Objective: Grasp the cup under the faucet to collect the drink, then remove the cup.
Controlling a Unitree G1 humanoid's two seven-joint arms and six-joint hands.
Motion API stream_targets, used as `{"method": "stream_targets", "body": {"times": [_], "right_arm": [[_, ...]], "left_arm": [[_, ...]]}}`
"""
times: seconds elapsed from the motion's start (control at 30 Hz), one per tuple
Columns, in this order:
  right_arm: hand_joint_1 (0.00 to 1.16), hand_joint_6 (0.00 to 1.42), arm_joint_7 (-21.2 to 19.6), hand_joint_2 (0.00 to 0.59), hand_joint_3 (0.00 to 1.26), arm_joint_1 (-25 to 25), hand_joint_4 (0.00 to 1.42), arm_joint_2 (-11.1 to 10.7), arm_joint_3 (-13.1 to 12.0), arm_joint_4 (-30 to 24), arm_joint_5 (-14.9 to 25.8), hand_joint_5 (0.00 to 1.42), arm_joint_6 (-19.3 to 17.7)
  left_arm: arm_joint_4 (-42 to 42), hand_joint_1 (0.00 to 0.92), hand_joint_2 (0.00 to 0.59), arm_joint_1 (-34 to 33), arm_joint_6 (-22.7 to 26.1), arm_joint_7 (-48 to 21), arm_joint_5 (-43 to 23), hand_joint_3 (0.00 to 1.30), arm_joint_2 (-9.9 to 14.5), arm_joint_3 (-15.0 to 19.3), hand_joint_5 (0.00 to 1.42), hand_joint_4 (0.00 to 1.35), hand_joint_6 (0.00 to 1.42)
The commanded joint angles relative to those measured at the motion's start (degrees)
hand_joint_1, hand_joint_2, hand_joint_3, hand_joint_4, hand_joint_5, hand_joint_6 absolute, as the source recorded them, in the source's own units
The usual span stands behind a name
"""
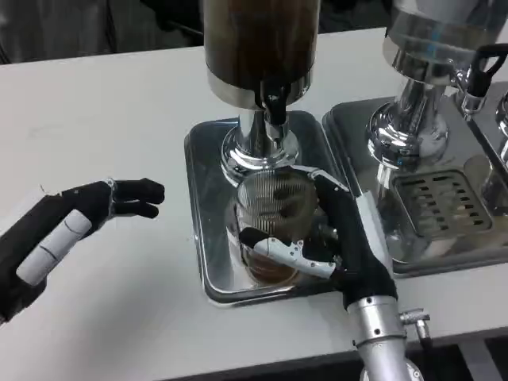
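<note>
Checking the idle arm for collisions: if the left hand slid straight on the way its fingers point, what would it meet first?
Either the rim of the steel drip tray or, if it clears that, the ribbed cup in the right hand; the left hand points right across bare table, though its height is unclear.
</note>
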Motion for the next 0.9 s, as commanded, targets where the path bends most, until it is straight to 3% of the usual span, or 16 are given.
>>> {"method": "stream_targets", "body": {"times": [0.03,0.53,0.9], "right_arm": [[1.03,1.42,-2.2,0.084,0.71,1.5,0.93,-0.7,-0.7,-2.0,-0.4,1.15,-1.3],[1.09,1.42,-5.6,0.067,0.81,5.3,1.01,-1.2,-2.7,-8.7,-0.8,1.20,-2.5],[1.12,1.42,-3.3,0.074,0.85,11.5,1.03,-2.0,-4.8,-21.3,-0.2,1.20,0.0]], "left_arm": [[0.6,0.000,0.154,-0.6,-0.6,-0.4,0.4,0.39,0.1,-0.7,0.32,0.30,0.21],[2.0,0.000,0.155,-2.2,-1.2,-0.5,0.5,0.39,-0.2,-1.9,0.32,0.30,0.21],[1.8,0.000,0.164,-3.3,-4.4,0.2,2.0,0.38,-0.3,-3.2,0.31,0.29,0.21]]}}
